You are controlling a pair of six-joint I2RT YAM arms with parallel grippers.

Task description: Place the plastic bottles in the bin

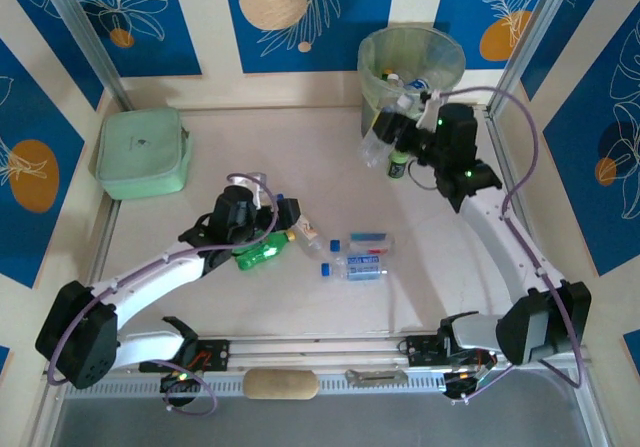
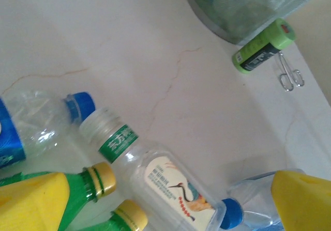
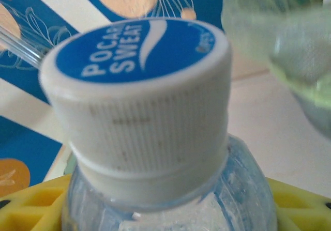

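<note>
Right wrist: bin [image 3: 279, 40] blurred, cut by upper edge; white-capped bottle [image 3: 145, 112] body cut off below. Left wrist: blue-capped bottle [image 2: 41, 125] cropped left.

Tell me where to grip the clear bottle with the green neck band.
Grip the clear bottle by its labelled body, coming straight down: it lies flat on the table and that part is broad and flat-sided. One side is bare; green bottles crowd the other, so the open fingers of the left end effector probably must straddle it crosswise.
</note>
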